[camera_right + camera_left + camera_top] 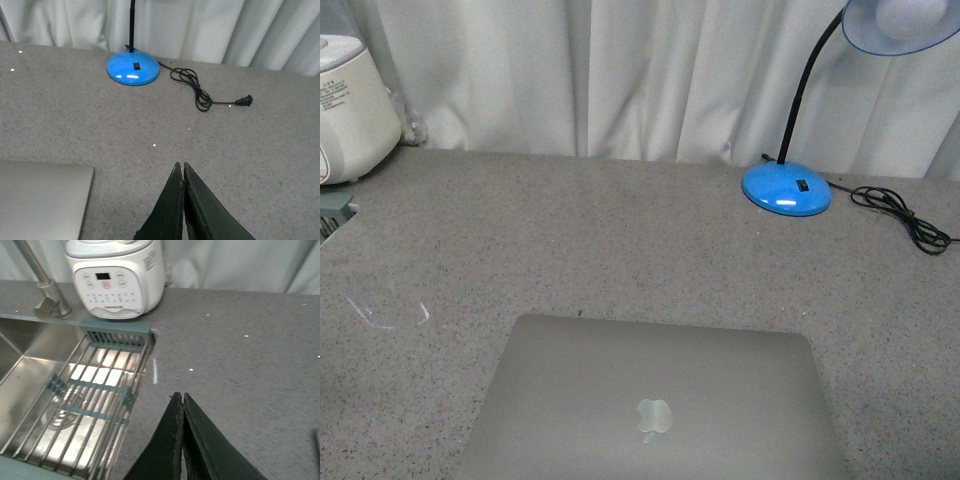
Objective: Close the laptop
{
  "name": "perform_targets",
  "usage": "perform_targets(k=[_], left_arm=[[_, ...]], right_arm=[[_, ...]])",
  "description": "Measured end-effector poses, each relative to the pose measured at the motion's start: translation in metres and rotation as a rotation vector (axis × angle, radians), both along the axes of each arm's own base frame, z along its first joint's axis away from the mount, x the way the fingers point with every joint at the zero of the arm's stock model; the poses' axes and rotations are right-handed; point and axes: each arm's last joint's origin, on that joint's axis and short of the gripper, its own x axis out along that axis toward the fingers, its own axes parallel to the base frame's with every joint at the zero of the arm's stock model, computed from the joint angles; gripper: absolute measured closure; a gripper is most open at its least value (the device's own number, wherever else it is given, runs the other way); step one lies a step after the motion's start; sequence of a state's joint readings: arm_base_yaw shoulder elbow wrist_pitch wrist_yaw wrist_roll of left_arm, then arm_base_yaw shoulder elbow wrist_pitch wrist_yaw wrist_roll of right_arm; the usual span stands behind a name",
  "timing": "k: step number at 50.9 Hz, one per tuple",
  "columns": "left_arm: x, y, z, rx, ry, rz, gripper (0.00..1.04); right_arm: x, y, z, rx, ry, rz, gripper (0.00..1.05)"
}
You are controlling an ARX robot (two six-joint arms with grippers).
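Note:
The laptop (pixel 650 400) lies at the near edge of the grey counter with its grey-silver lid down flat and the pale apple logo facing up. A corner of its lid also shows in the right wrist view (pixel 42 197). Neither arm shows in the front view. My left gripper (pixel 181 397) is shut and empty above bare counter beside the sink. My right gripper (pixel 180 166) is shut and empty above bare counter, off the laptop's corner and apart from it.
A blue desk lamp (pixel 786 188) stands at the back right, its black cord (pixel 900 215) trailing right. A white rice cooker (pixel 350 105) stands at the back left. A steel sink (pixel 30 390) with a drying rack (pixel 95 390) lies at the left. White curtains hang behind.

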State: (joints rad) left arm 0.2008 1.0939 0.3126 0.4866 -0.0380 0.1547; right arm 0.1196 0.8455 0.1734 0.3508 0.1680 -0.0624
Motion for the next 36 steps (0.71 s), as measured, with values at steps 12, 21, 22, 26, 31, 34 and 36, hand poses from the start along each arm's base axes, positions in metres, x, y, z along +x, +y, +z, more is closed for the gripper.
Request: perform_targets(k=[12, 21, 22, 26, 31, 34, 36], left_arm=[[-0.049, -0.038, -0.015, -0.042, -0.108, -0.061, 1.01], [-0.064, -0.044, -0.019, -0.12, -0.258, -0.181, 1.01], [-0.065, -0.043, -0.016, -0.123, -0.279, -0.196, 1.01], [-0.076, -0.043, -0.011, -0.127, -0.31, -0.21, 1.01], [-0.08, -0.043, -0.008, -0.126, -0.329, -0.218, 1.01], [-0.082, -0.043, -0.008, -0.126, -0.329, -0.218, 1.01], [-0.083, -0.043, -0.008, -0.126, -0.328, -0.218, 1.01]], right_arm=[[-0.041, 0.005, -0.022, -0.079, -0.074, -0.006, 1.03], [-0.042, 0.006, -0.003, 0.032, -0.302, 0.047, 1.03], [-0.042, 0.006, -0.001, 0.041, -0.321, 0.047, 1.03], [-0.047, 0.005, 0.006, 0.089, -0.389, 0.046, 1.03], [-0.052, 0.002, 0.005, 0.099, -0.375, 0.054, 1.03], [-0.054, 0.0, 0.004, 0.1, -0.368, 0.05, 1.03], [-0.055, -0.001, 0.004, 0.1, -0.365, 0.049, 1.03]])
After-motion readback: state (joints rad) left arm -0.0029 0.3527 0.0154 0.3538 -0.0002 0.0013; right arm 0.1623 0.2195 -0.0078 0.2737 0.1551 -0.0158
